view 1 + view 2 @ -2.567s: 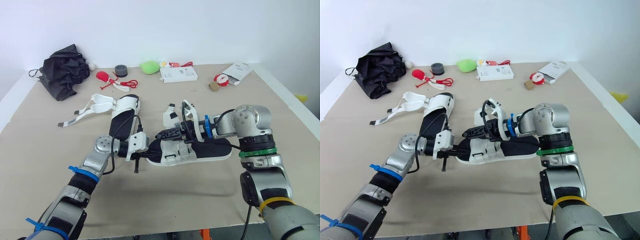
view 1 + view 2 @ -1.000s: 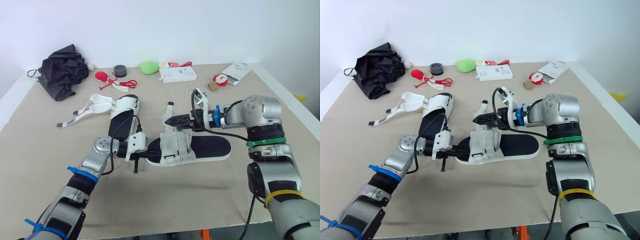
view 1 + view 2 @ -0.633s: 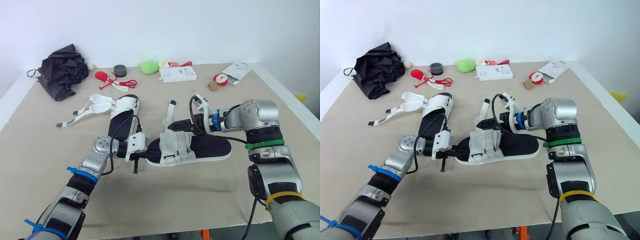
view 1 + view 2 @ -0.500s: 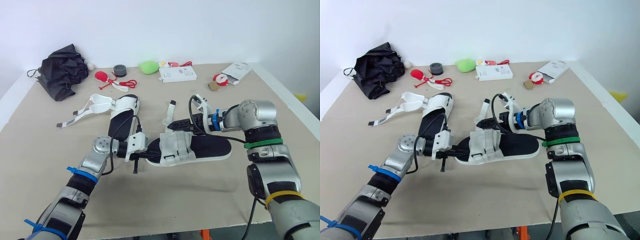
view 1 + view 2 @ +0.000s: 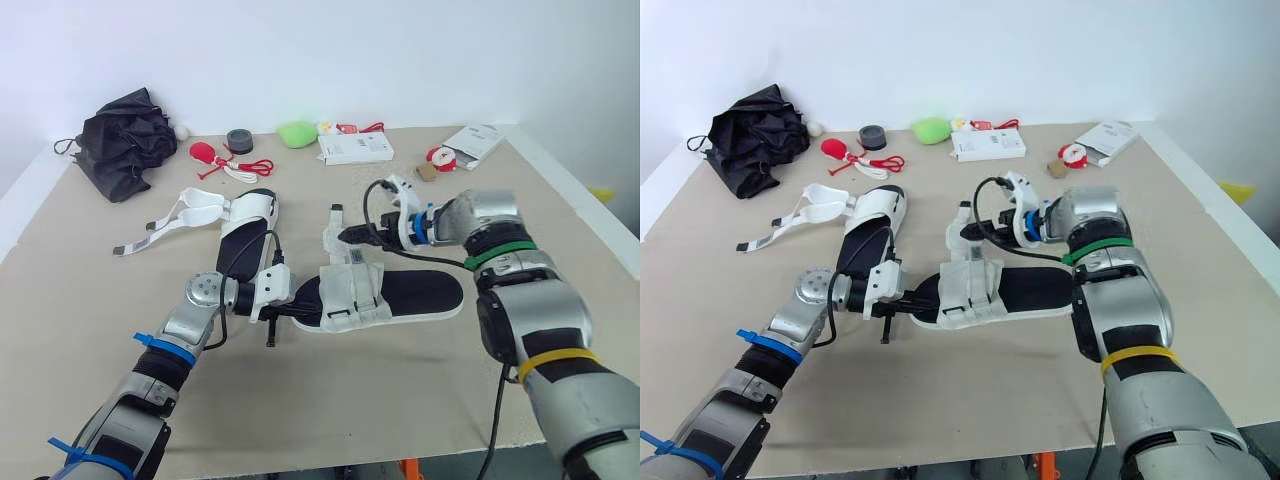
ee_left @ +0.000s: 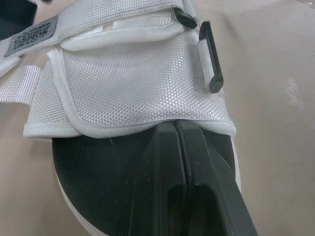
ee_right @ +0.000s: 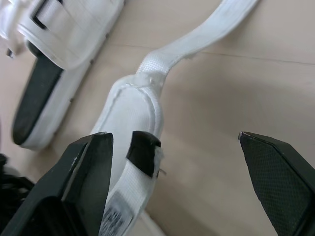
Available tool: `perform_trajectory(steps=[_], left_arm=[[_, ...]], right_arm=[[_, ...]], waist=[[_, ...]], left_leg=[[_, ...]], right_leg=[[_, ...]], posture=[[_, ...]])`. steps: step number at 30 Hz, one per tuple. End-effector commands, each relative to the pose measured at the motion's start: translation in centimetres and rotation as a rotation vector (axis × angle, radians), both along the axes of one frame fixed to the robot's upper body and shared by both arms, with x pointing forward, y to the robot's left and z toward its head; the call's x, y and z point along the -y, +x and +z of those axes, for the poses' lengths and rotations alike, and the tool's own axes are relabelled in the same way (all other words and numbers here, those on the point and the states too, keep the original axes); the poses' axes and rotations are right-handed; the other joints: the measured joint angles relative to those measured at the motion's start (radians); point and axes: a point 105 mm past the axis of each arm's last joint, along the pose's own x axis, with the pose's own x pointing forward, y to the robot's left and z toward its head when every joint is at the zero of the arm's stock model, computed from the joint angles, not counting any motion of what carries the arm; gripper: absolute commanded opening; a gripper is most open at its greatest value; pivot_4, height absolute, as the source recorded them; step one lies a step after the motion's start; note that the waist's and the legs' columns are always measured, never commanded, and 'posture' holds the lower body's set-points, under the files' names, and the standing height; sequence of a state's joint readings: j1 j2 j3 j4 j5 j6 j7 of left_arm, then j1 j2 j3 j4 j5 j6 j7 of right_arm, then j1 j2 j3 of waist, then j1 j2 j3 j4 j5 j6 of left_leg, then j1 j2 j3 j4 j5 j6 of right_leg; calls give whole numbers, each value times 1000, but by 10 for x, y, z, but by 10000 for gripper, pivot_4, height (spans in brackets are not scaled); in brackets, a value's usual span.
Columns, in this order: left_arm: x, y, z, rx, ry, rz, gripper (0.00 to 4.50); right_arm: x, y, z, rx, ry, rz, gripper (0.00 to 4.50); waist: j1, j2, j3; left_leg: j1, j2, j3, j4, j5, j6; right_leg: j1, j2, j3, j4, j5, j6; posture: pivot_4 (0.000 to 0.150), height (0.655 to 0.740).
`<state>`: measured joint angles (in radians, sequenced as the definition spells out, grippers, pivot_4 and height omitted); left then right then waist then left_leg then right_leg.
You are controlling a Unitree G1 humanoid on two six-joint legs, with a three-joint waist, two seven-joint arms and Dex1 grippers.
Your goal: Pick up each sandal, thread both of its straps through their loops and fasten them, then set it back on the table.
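Mid-table, one sandal (image 5: 400, 292) lies flat on its sole, toe pointing to the robot's left, heel to the right. Left gripper (image 5: 292, 307) sits at the toe end, its two fingers (image 6: 162, 162) clenched together with nothing between them, tips lying on the black footbed just short of the white front strap (image 6: 128, 83). That front strap looks closed across the foot, with a black buckle bar at its edge. Right gripper (image 5: 347, 236) hangs over the far side of the same sandal with jaws spread wide, released, gripping nothing. A loose white strap (image 7: 142, 105) rises between its fingers, the black strap tip (image 7: 143, 152) just beside one finger; contact cannot be told. Second sandal (image 5: 245, 215) lies farther back on the left of the table (image 5: 330, 400), straps undone and trailing outward, its near end right beside the left gripper's wrist. Black bag (image 5: 125, 140), tape roll (image 5: 239, 139) and white box (image 5: 356, 149) sit along the far edge.
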<state>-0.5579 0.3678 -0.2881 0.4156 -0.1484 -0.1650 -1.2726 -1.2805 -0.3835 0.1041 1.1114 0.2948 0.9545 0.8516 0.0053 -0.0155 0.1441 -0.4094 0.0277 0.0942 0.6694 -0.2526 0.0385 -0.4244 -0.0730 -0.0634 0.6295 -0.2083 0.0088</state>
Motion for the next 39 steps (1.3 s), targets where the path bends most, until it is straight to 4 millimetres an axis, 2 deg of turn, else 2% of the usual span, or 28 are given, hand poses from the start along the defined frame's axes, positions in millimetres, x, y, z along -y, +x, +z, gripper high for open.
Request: perform_trajectory(steps=[1, 10, 20, 23, 26, 30, 31, 34, 39], left_arm=[[-14, -13, -51, -173, 152, 29, 0], [-15, -14, -50, -181, 144, 39, 0], [-16, -16, -51, -189, 141, 48, 0], [-16, -18, -52, -195, 141, 48, 0], [-15, -18, -52, -198, 140, 48, 0], [-15, -18, -52, -197, 140, 47, 0], [-15, -18, -52, -197, 140, 46, 0], [-14, -18, -53, -198, 141, 42, 0], [-13, -18, -53, -198, 142, 37, 0]], right_arm=[[-19, 9, 30, 108, 70, 41, 44000], [-42, 12, 27, 128, 94, 54, 44000], [-46, 20, 31, 180, 140, -3, 44000], [-47, 24, 36, 213, 149, -24, 36001], [-50, 23, 39, 225, 165, -7, 22863], [-52, 22, 41, 229, 184, 2, 2928], [-53, 22, 41, 231, 188, 9, 590], [-54, 21, 44, 245, 193, 30, 590], [-57, 20, 74, 469, 195, 159, 590]], waist=[[0, 0, 0], [-1, 0, 0], [-4, 0, 0], [-5, 0, 0], [-6, 0, 0], [-6, 0, 0], [-6, 0, 0], [-6, 0, 0], [-6, 0, 0]], left_leg=[[0, 0, 0, 0, 0, 0], [0, 0, 0, 0, 0, 0], [0, 0, 0, 0, 0, 0], [1, 0, 0, 0, 0, 0], [1, 0, 0, -1, 0, 0], [1, 0, 0, -1, 0, 0], [1, 0, 0, -1, 0, 0], [1, 0, 0, -1, 0, 0], [1, 0, 1, 0, 0, 0]], right_leg=[[0, 0, 0, 0, 0, -1], [0, 0, 0, 0, 1, -2], [0, 0, 1, 0, 2, -2], [0, 0, 1, 0, 2, -3], [0, 0, 1, 0, 1, -3], [0, 0, 1, 0, 1, -3], [0, 0, 1, 0, 1, -3], [0, 1, 1, 0, 1, -3], [0, 4, 1, 0, 1, -3]], posture=[[1500, 7400], [1500, 7400], [1500, 7400], [1500, 7400], [1500, 7400], [1500, 7400], [1500, 7400], [1500, 7400], [1500, 7400]])
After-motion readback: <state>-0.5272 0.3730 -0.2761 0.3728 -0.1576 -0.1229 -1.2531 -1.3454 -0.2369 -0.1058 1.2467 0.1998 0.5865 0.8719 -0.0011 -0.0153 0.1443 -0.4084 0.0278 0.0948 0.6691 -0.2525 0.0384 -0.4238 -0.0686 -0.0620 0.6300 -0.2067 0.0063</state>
